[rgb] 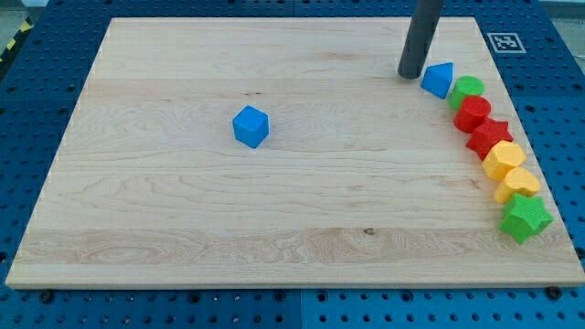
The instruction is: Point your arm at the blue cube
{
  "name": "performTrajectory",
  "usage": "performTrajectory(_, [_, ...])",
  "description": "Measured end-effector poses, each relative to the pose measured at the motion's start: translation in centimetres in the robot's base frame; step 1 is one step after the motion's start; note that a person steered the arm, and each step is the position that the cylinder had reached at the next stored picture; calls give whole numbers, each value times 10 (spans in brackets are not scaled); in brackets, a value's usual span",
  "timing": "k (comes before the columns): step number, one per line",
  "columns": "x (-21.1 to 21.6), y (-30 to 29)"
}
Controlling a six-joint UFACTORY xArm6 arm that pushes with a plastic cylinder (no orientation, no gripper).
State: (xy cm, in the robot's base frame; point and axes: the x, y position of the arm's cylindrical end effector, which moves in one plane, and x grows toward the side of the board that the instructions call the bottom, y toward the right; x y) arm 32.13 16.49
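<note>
the table (183,228) was a pale wooden board lying on a blue perforated bench (37,91). there was no claw on this arm at all, only a straight dark rod, so nothing was open or closed and nothing was held. my tip (412,75) stood on the wood toward the far right of the table, just beside a blue block (439,79) of a wedge-like shape; whether the two were touching i could not tell.

the blue cube (250,126) sat alone left of the middle of the table, well apart from my tip and from every other block.

the rest of the blocks ran in a curved row down the right edge, each one touching or nearly touching the next. in front of the blue wedge-like block came a green round one (468,89), then a red block (473,112), then a red star (489,135). nearer followed a yellow block (504,159) and a second yellow block (517,183), and at the near end a green star (525,217).

a black and white square marker (504,42) was stuck at the far right corner of the table.
</note>
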Motion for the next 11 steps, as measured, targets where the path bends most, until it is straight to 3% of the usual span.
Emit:
performTrajectory(1, [12, -27])
performTrajectory(4, [20, 9])
performTrajectory(7, [28, -53])
performTrajectory(10, [187, -133])
performTrajectory(11, [210, -208])
